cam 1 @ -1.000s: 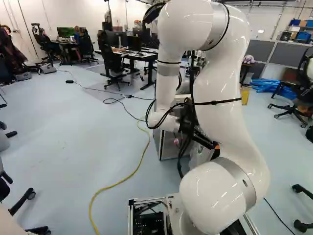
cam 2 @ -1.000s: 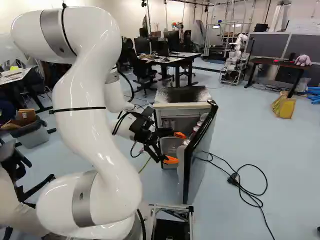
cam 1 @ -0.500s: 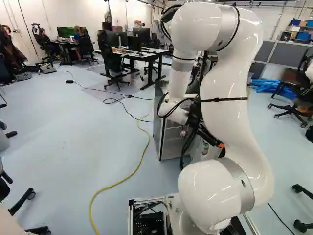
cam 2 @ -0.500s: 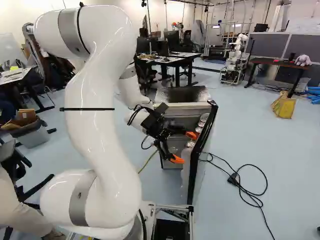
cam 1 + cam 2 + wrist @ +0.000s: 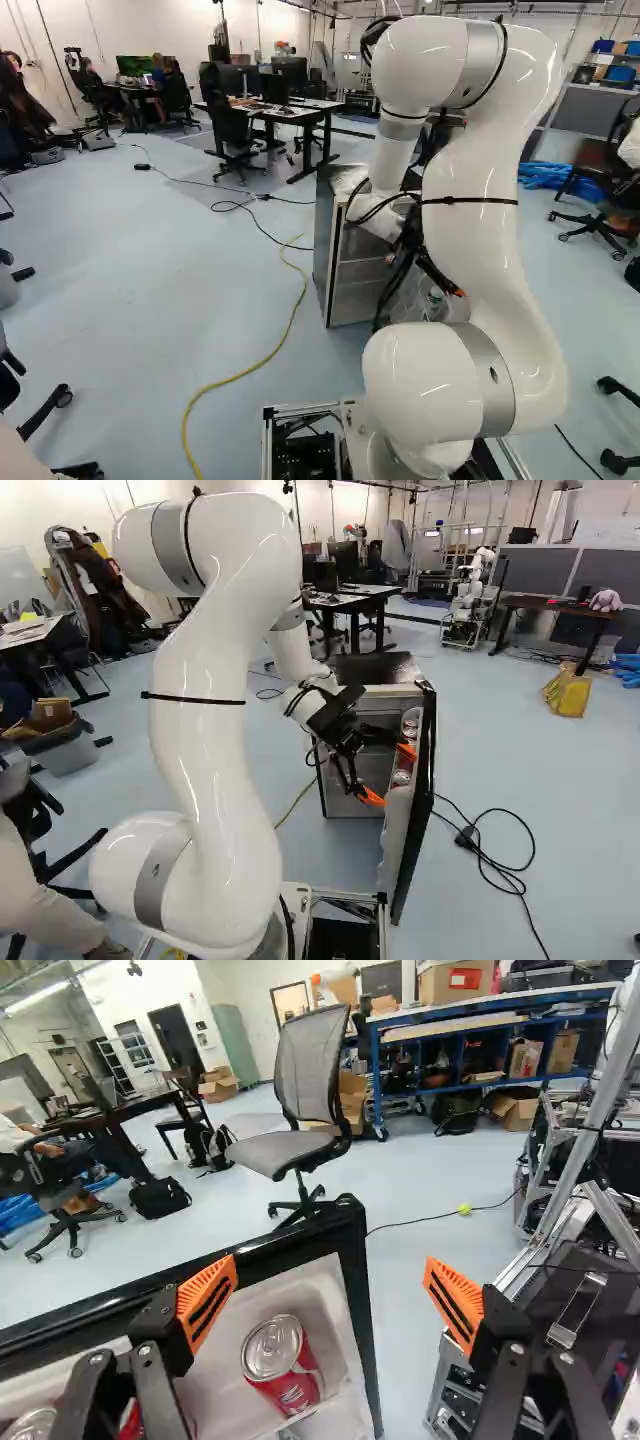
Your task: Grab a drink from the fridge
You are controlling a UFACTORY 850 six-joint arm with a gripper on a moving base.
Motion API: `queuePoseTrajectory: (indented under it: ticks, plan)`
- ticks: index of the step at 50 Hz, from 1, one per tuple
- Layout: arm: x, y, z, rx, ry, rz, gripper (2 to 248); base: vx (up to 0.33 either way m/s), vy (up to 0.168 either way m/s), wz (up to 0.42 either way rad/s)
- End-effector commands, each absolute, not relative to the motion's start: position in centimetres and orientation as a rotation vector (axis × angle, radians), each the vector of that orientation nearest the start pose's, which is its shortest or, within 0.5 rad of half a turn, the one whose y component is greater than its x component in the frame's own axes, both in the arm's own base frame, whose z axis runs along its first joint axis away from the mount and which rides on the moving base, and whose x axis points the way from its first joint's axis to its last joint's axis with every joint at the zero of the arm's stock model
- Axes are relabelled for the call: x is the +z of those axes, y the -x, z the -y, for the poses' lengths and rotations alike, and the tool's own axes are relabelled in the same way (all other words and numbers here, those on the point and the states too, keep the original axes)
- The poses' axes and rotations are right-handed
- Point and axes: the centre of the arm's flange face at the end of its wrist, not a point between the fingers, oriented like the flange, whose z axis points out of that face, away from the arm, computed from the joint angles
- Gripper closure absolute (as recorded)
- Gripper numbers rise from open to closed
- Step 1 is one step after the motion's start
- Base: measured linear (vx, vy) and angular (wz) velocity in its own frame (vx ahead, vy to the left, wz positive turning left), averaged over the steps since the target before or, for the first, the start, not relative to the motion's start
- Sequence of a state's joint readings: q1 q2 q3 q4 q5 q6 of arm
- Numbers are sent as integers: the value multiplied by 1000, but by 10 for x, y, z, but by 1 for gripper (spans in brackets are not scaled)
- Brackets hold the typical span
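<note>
Right base view, right of centre: holds spread hand (image 5: pixel 388 774) near red cans (image 5: pixel 287 1370) in open fridge door (image 5: pixel 410 840).

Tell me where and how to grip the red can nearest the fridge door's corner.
Grip the red can by its upper sides, probably from above, one finger each side: its body is round, its silver lid faces up, exposed, and the fridge door's white liner walls it in.

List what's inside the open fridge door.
In the fridge door, a red can shows clearly; other cans show only partly. What lies behind the gripper is covered, so I can't count them.
</note>
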State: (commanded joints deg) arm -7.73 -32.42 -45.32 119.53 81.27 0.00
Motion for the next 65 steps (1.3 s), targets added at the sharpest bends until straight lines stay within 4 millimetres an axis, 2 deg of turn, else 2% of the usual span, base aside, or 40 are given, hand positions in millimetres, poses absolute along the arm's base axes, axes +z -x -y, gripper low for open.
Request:
queuePoseTrajectory:
  ticks: [46,55,65]
  plan:
    - [307,-430,261,735,-391,1929,3,0,0,0]
    - [307,-430,267,732,-376,1935,3,0,0,0]
    - [305,-422,255,745,-424,1908,3,0,0,0]
